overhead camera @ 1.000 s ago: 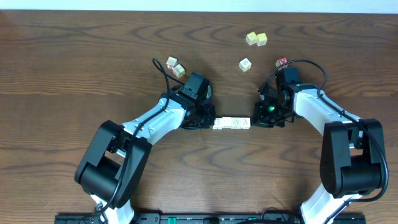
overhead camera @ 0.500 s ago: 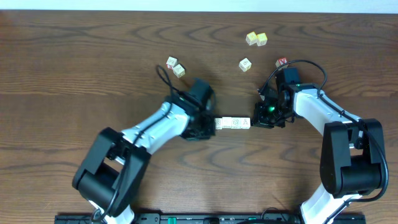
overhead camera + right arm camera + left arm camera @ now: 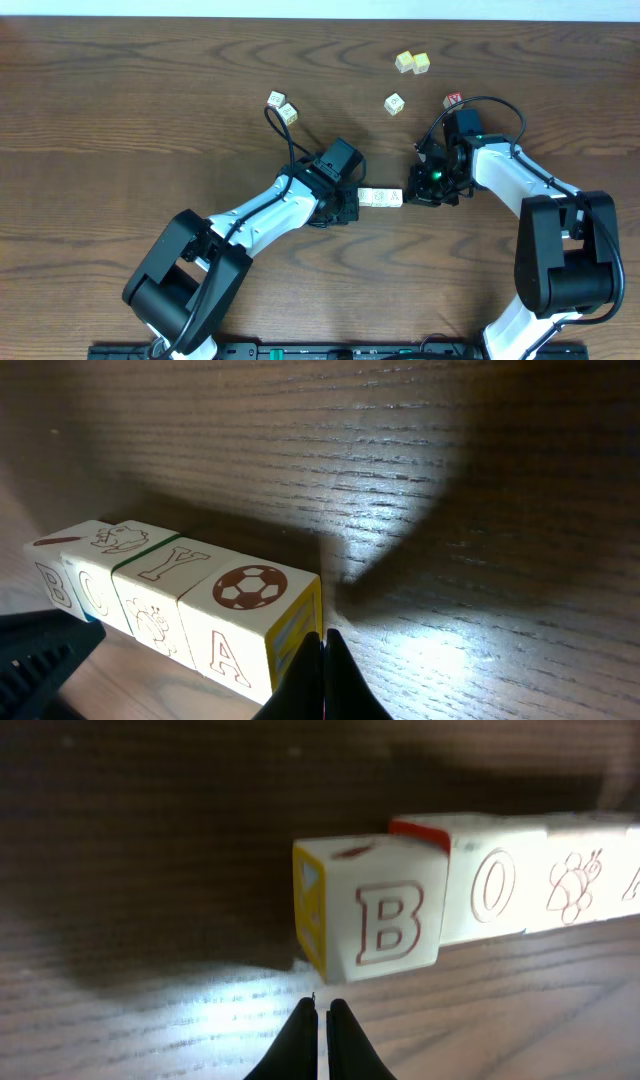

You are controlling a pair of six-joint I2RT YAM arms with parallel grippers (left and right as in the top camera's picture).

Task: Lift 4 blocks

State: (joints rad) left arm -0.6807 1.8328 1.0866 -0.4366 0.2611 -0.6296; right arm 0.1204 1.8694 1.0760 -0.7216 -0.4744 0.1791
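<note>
Four whitish blocks [image 3: 381, 198] lie in a row on the table between my two grippers. In the left wrist view the end block with a B [image 3: 385, 920] sits slightly skewed out of line. Beyond it come an O block [image 3: 495, 885] and a bee block [image 3: 570, 880]. My left gripper [image 3: 323, 1010] is shut and empty, its tips just in front of the B block's lower corner. In the right wrist view my right gripper [image 3: 322, 645] is shut, its tips against the yellow side of the A block [image 3: 245, 622]. Overhead, the left gripper [image 3: 350, 200] covers the row's left end and the right gripper [image 3: 410, 196] meets its right end.
Two loose cubes [image 3: 282, 107] lie behind the left arm. A single cube [image 3: 395, 103], a red-faced cube [image 3: 454, 100] and two yellow cubes [image 3: 412, 63] lie at the back right. The right arm's cable [image 3: 490, 100] loops near the red cube.
My left arm has drawn its shut gripper a little toward me at the left end of the row. The right arm has not moved.
</note>
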